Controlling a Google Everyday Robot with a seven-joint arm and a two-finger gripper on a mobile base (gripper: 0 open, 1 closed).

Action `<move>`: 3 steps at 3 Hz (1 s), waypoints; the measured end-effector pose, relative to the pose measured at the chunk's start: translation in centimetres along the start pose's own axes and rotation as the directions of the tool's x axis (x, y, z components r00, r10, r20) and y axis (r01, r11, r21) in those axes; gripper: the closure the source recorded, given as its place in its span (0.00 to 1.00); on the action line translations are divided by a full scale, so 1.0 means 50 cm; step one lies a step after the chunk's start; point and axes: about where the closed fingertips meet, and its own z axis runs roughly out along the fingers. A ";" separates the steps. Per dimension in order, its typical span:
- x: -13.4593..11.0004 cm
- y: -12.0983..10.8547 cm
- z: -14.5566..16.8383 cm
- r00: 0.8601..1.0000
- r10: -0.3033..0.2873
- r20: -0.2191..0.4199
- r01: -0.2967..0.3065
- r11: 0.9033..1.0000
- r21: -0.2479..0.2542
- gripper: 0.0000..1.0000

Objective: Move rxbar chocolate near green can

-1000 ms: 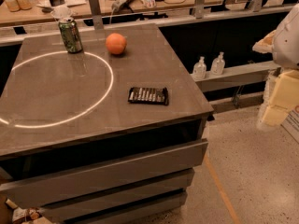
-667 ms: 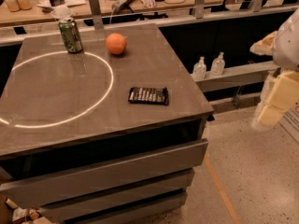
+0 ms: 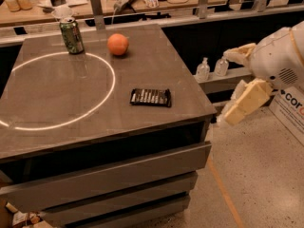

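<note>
rxbar chocolate (image 3: 150, 97) lies flat near the bench (image 3: 180, 65) front-right edge, well apart from the green can (image 3: 71, 35) at far left. Approach started. Gripper (image 3: 244, 103) hangs off the bench's right side, empty; jaws open.

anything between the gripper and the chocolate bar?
In the camera view, nothing: just bare table up to its edge. The gripper hangs beyond that edge, over the floor; the chocolate bar lies near that edge.
</note>
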 end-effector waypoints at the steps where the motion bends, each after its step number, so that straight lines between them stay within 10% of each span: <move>1: -0.043 -0.016 0.103 0.985 0.067 0.156 -0.058 0.996 -0.064 0.00; 3: -0.052 -0.033 0.151 0.981 0.055 0.185 -0.039 0.995 -0.088 0.00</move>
